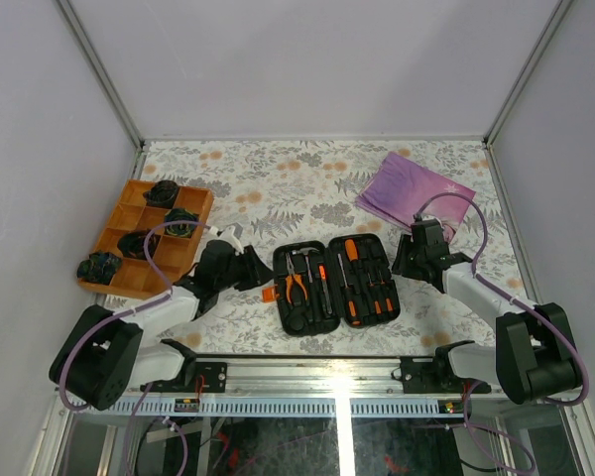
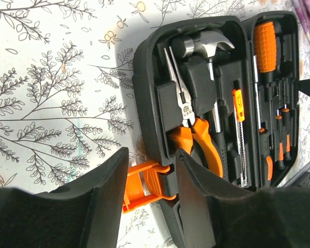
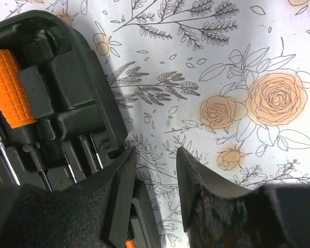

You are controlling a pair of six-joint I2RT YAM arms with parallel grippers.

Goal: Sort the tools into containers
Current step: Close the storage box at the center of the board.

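Observation:
The black hinged case lies open flat at the table's middle. Its left half holds orange-handled pliers, a steel-headed hammer and a slim orange-tipped tool. The right half holds screwdrivers, one with a fat orange handle. My left gripper is open at the case's left edge, and the orange latch sits in the gap between its fingers. My right gripper is open at the case's right edge, with that edge and tablecloth showing between its fingers.
An orange divided tray with black coiled lumps stands at the left. A purple cloth lies at the back right. White walls close in the table, and a metal rail runs along the near edge.

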